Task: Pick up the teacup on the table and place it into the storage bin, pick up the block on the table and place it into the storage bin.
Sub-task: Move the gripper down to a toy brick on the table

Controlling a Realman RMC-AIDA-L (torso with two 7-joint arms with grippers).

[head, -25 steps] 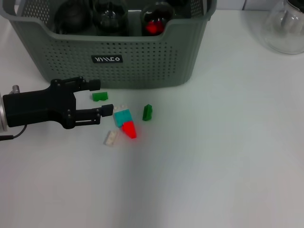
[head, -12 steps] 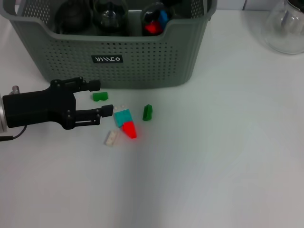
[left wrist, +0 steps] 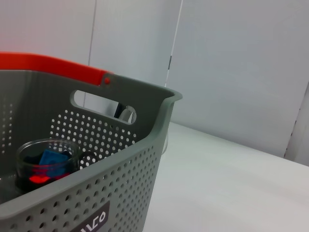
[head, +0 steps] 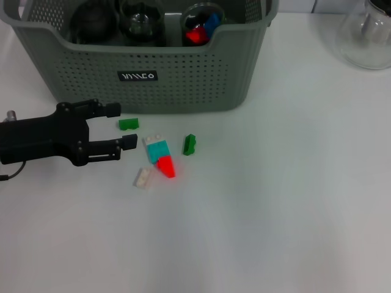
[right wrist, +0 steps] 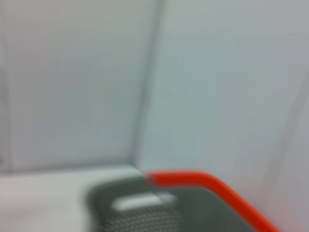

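Green block [head: 128, 124] is lying off my open left hand [head: 121, 126] toward 3 o'clock, storage bin [head: 183, 85] at 12; closing carelessly, I am risking nudging it toward the teal-red cluster [head: 160, 157].

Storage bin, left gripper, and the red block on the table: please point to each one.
storage bin [head: 183, 79]: head view, perforated front wall.
left gripper [head: 121, 126]: head view, midway between its open fingertips.
red block [head: 166, 167]: head view, middle of its top.

Clear glass flask [head: 369, 36] at the white table's [head: 293, 201] far right corner.
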